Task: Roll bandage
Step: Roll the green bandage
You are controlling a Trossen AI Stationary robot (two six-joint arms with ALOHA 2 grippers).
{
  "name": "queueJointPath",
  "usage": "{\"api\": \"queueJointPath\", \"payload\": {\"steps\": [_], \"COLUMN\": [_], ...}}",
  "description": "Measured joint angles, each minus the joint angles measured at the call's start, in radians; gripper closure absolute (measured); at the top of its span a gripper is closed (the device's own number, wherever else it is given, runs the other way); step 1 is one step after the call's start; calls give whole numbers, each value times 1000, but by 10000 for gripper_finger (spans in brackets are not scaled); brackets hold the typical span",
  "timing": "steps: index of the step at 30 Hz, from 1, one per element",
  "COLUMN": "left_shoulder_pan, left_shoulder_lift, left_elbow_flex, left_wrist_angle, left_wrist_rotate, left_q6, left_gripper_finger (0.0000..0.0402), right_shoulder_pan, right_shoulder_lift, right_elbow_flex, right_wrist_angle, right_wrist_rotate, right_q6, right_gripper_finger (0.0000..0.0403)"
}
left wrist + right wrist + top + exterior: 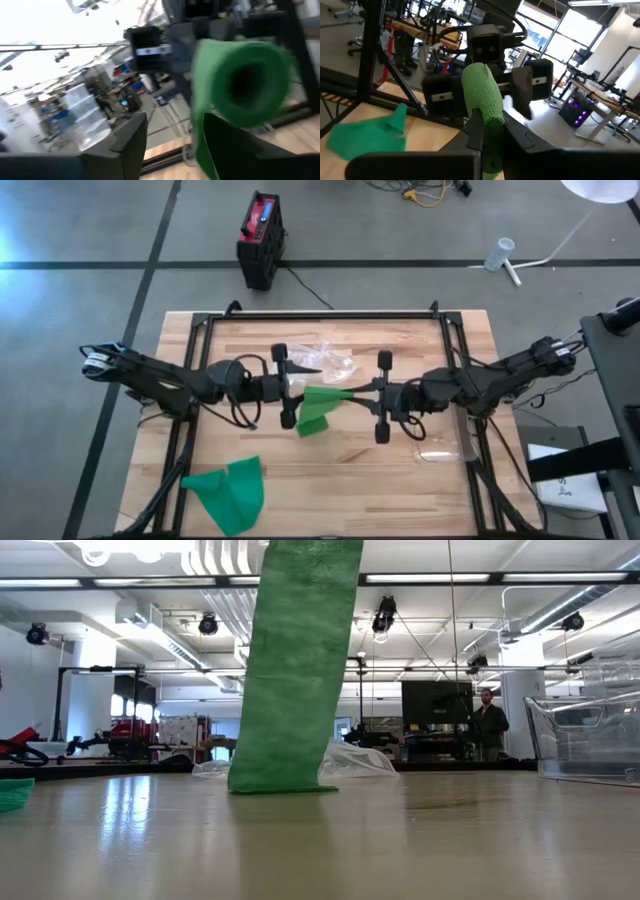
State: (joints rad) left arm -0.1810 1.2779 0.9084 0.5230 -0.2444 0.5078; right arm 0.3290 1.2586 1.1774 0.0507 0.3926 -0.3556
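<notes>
A green bandage is partly wound into a roll (330, 392) that is held in the air over the table's middle. Its loose tail (295, 670) hangs down, and the tail's lower end (280, 783) rests on the wood. My right gripper (356, 392) comes in from the right and is shut on the roll. My left gripper (303, 390) faces it from the left and is open. One of its fingers (131, 137) is near the roll's open end (246, 80), the other stands well clear of it, and I see no contact. In the right wrist view the roll (482, 85) points away toward the left gripper. My right gripper pinches the roll between its two fingers at the end nearest the table's right edge (489, 120). The fingers come in level from the table's right side and lie along the roll. The roll is lifted clear and about level, with the tail hanging slack from it to the table.
A second green bandage (232, 492) lies crumpled near the table's near left corner. A clear plastic bag (328, 360) lies behind the grippers. A clear container (445, 442) stands at the right. Black frame rails (320, 315) border the table. A person (488, 725) stands far off in the room.
</notes>
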Motion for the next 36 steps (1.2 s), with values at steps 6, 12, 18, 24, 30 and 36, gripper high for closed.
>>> {"api": "queueJointPath", "payload": {"steps": [6, 12, 18, 24, 30, 36], "left_shoulder_pan": [-3, -4, -4, -2, -2, -1], "left_shoulder_lift": [0, -4, -4, -4, -17, -27], "left_elbow_flex": [28, 50, 63, 66, 89, 159], "left_wrist_angle": [-120, -108, -116, -129, -115, -191], "left_wrist_rotate": [29, 51, 52, 46, 20, 21], "left_q6": [3, 16, 26, 39, 101, 139], "left_gripper_finger": [246, 266, 308, 391, 399, 401], "right_shoulder_pan": [-3, -2, 0, -1, -3, -13], "right_shoulder_lift": [-6, -8, -8, -8, -8, -9], "right_elbow_flex": [2, 1, 1, 1, -1, -1], "right_wrist_angle": [-26, -43, -46, -55, -107, -146], "right_wrist_rotate": [0, 0, -8, -67, -113, -112], "right_q6": [6, 41, 42, 46, 108, 167], "right_gripper_finger": [381, 378, 381, 379, 380, 381]}}
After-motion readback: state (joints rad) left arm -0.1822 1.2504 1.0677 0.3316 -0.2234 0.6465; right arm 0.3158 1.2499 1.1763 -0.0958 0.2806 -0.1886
